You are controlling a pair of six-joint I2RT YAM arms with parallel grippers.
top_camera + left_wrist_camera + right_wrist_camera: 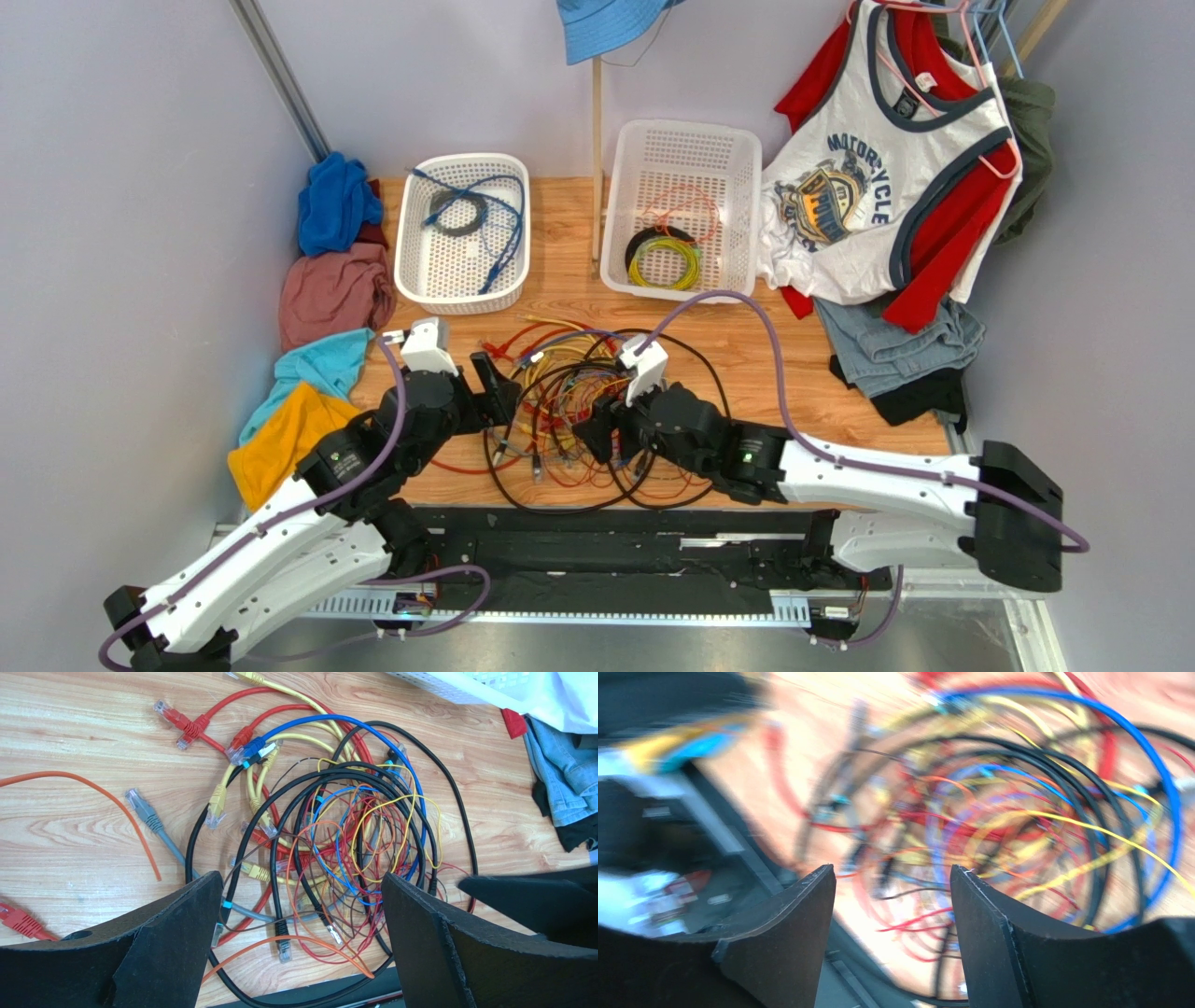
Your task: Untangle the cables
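cables (pixel 558 406) = one roughly round knot at the middle of the table's (pixel 786 406) near edge, sitting between the two arms. It has no real long axis: the black loops ring the outside, and the thin red, yellow and blue wires are packed inside.

left gripper (pixel 494 392): at the knot's left rim, pointing into it. In the wrist view, left gripper (pixel 302 889) has its jaws spread wide and pinches nothing. The cables (pixel 337 833) lie straight ahead and partly under the gap.

right gripper (pixel 601 427): over the knot itself, nearer its core than the left. That wrist view is blurred, but right gripper (pixel 892 875) is clearly spread and nothing sits between the fingers. The cables (pixel 1018 812) are just beyond the tips.

Relation that matters: the free ends fan out on the far-left side of the knot. The red plug ends (pixel 184 724) and an orange strand (pixel 105 794) lie clear of the loops.

My read: the left arm is better placed to take a free end and pull it away from the centre, and the right arm is placed to pin the core. Main risk is dragging the whole bundle.
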